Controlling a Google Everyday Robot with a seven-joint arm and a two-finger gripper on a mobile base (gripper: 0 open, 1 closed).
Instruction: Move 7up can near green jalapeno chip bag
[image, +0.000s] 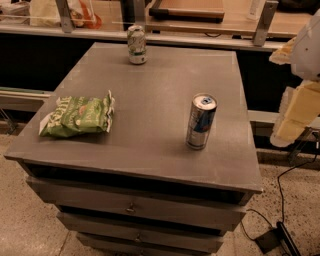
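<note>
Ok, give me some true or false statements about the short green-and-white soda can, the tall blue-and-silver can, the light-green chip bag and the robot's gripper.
1. The short silver-topped 7up can stands upright near the grey table's far edge. True.
2. The wrinkly light-green jalapeno chip bag touches the 7up can. False: they are well apart; the bag lies near the left edge.
3. The tall slim blue-and-silver can lies on its side. False: it stands upright.
4. The gripper is off the table's right side, touching neither can. True.
</note>
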